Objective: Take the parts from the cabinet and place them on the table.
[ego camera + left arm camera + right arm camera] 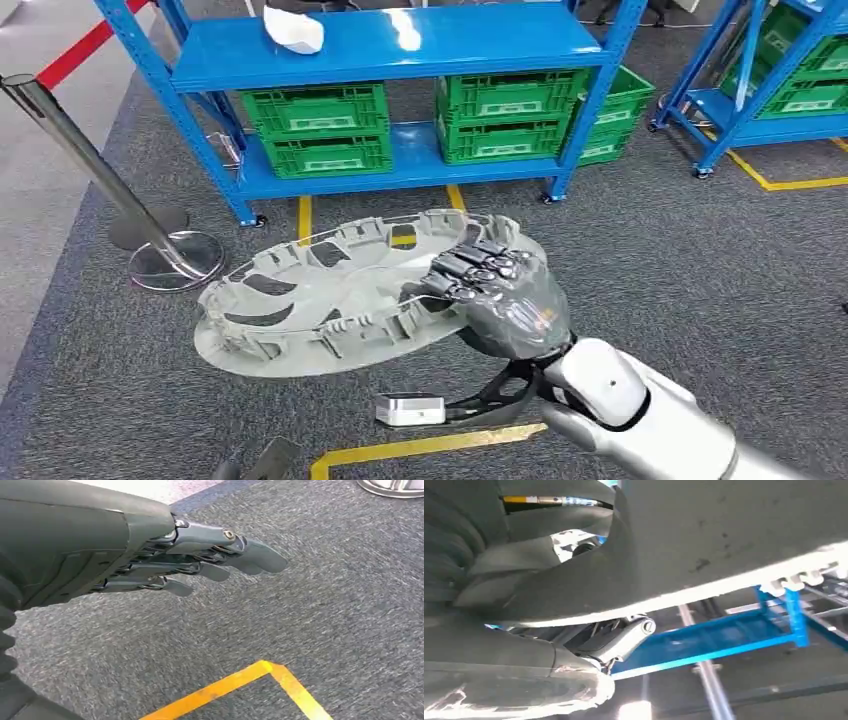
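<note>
A large round grey part (330, 295), shaped like a wheel cover with ribs and cut-outs, hangs flat above the carpet in the head view. My right hand (495, 290) grips its right rim, fingers curled over the top. In the right wrist view the part's pale underside (734, 535) runs across the picture, with my right hand (524, 665) clamped on its edge. My left hand (150, 555) hangs over the grey carpet, fingers stretched out and holding nothing. A white part (293, 30) lies on the blue cabinet's shelf (480, 45).
The blue cabinet holds green crates (320, 125) on its lower shelf. A second blue rack (770, 80) stands at the right. A steel barrier post (100, 180) with a round base stands at the left. Yellow floor tape (430, 445) runs near my arm.
</note>
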Controlling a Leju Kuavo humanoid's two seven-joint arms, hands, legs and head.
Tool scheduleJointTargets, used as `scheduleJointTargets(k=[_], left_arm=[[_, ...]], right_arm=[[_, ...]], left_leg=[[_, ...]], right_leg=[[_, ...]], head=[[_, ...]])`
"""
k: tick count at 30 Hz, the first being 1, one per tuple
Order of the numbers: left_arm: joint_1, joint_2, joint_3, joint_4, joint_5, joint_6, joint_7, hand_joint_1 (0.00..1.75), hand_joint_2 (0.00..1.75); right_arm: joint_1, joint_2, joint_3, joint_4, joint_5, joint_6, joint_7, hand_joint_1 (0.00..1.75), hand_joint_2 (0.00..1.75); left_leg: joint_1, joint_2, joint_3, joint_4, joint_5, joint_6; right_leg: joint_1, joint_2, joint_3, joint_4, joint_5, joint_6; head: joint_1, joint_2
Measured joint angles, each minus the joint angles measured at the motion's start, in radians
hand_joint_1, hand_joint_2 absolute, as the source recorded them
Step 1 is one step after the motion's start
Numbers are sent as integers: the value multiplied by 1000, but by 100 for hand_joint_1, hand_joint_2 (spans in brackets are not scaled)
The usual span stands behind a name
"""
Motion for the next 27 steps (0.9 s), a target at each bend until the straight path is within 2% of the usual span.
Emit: scheduleJointTargets(k=[1,2,4,5,6,7,9,10,11,12,13,14,15,16,17,19,20,21,22,23,24,25,26,27], left_arm=[[0,2,0,0,1,1,0,0,175],[1,2,-1,0,2,2,0,0,175],[4,2,-2,0,3,2,1,0,175],[4,2,-2,0,3,2,1,0,175],[4,2,-2,0,3,2,1,0,175],[4,2,-2,0,3,2,1,0,175],[5,2,-2,0,4,2,1,0,175],[6,2,-2,0,4,2,1,0,175],[8,2,-2,0,4,2,1,0,175],[9,2,-2,0,5,2,1,0,175],[9,2,-2,0,5,2,1,0,175],[9,2,-3,0,6,2,1,0,175],[9,2,-3,0,7,3,1,0,175],[9,4,-3,0,9,5,1,0,175],[9,3,-3,0,10,8,1,0,175],[13,4,-3,0,10,9,1,0,175],[18,5,-3,0,12,11,1,0,175],[18,3,-3,0,12,14,0,0,175],[17,3,-3,0,13,15,0,0,175],[16,3,-3,0,15,16,-1,0,175],[17,2,-3,0,18,16,-2,0,175],[19,3,-3,0,21,16,-2,0,175],[21,4,-3,0,22,17,-2,0,175],[22,4,-3,0,22,17,-2,0,175]], right_arm=[[11,0,-8,-1,2,-7,-1,175,175],[19,0,-15,-3,3,-15,-2,175,175],[39,0,-25,-3,6,-18,-1,175,175],[46,0,-29,-3,5,-18,0,175,175],[47,0,-33,-3,6,-18,-1,175,175],[48,0,-35,-3,6,-18,-1,175,175],[54,0,-38,-3,6,-18,-1,175,175],[59,0,-38,-3,6,-18,-1,175,175],[62,0,-38,-3,6,-18,-1,175,175],[64,0,-38,-3,6,-18,-1,175,175],[64,0,-38,-3,6,-18,-1,175,175],[65,0,-39,-3,6,-19,-1,175,175],[72,0,-44,-3,7,-24,0,175,175],[88,0,-53,-6,10,-39,0,175,175],[108,0,-68,-13,13,-64,-1,175,175],[129,0,-82,-19,16,-84,-2,175,175],[135,0,-94,-23,18,-94,-2,175,175],[140,0,-106,-27,20,-97,-3,175,175],[158,0,-119,-31,23,-105,-5,175,175],[170,0,-134,-39,25,-113,-7,175,175],[184,0,-148,-45,27,-122,-9,175,175],[193,0,-157,-48,27,-127,-11,175,175],[200,0,-163,-48,27,-129,-11,175,175],[208,0,-169,-48,27,-129,-11,175,175]], left_leg=[[-7,0,-9,13,-1,-6],[-7,1,-15,12,3,-12],[-4,9,-17,13,6,-19],[-4,8,-21,18,-3,-26],[-2,3,-25,31,-20,-32],[0,1,-45,79,-57,-37],[5,1,-118,248,-139,-43],[6,1,-147,311,-160,-43],[7,0,-156,332,-157,-43],[8,0,-144,311,-132,-41],[7,0,-114,254,-89,-37],[7,-5,-72,171,-42,-32],[7,-22,-30,86,-3,-25],[5,-34,-14,53,-10,-21],[6,-30,-10,33,-15,-20],[4,-28,-19,35,-16,-17],[2,-25,-20,34,-12,-11],[13,-18,-16,17,-3,-5],[10,-14,-17,19,1,0],[9,-13,-21,19,2,4],[7,-10,-25,19,4,6],[6,-4,-28,19,5,8],[5,1,-30,20,6,8],[5,5,-30,20,6,7]], right_leg=[[5,2,16,-19,0,-7],[5,6,7,-9,3,-17],[9,14,1,-7,7,-26],[2,14,1,-15,12,-35],[2,16,-1,-15,16,-43],[2,18,-5,-15,19,-47],[5,21,-13,-14,22,-52],[7,23,-16,-13,24,-53],[8,26,-19,-12,26,-52],[9,29,-22,-10,27,-52],[10,33,-23,-7,27,-52],[10,38,-23,-6,29,-50],[10,40,-24,-6,30,-48],[17,41,-27,-3,31,-44],[17,42,-35,0,35,-38],[15,43,-44,0,42,-28],[12,46,-44,-4,47,-21],[12,45,-54,10,37,-18],[13,37,-72,42,8,-11],[10,36,-98,105,-33,-7],[8,35,-135,192,-76,-4],[7,35,-167,266,-106,-1],[7,34,-181,303,-114,0],[7,33,-170,292,-99,1]], head=[[3,0],[0,0],[0,0],[1,0],[-1,0],[-5,0],[-3,0],[-4,0],[-4,0],[-4,0],[-4,0],[-4,0],[-3,0],[-4,0],[-3,0],[-2,0],[-3,0],[-4,0],[-1,0],[7,0],[8,0],[6,0],[8,0],[7,0]])
